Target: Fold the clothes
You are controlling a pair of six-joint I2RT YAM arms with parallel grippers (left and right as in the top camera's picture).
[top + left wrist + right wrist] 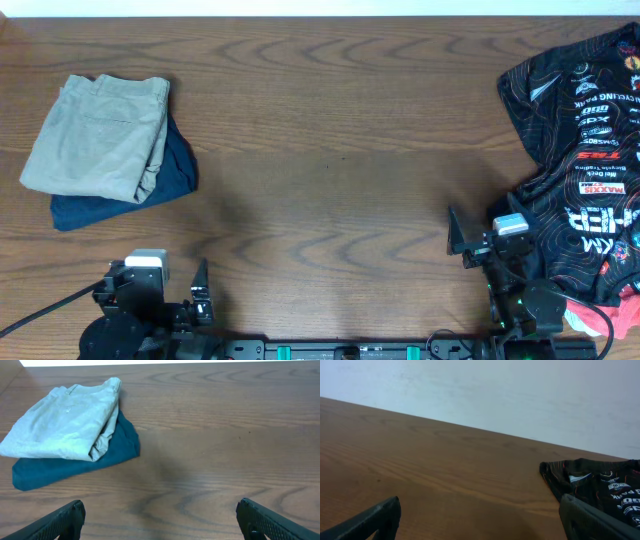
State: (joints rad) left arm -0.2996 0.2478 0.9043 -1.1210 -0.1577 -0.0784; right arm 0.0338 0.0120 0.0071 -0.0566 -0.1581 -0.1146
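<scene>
subject of work: one black printed jersey point(585, 170), lying unfolded and rumpled at the right edge of the table point(330, 120), running from the far right down to the near right.

handling judgement: the jersey looks like thin, light, limp sports fabric, probably slick. it should drape and slide and will not hold a crease. it is not fragile. the best hold appears to be a pinch at an outer hem or a shoulder corner, one per arm, so the cloth can be drawn flat toward the open centre.

count:
- unfolded garments: one jersey. a red patch point(624, 293) under its near edge may be a second garment, but too little of it shows to say.
- folded garments: two, stacked at the far left. a khaki piece point(100, 135) rests on a dark blue piece point(182, 165).

hands:
- left gripper point(160, 515): at the near left, fingers spread wide, holding nothing, well apart from the stack.
- right gripper point(480, 517): at the near right, just beside the jersey's near portion, fingers spread wide, holding nothing.
</scene>
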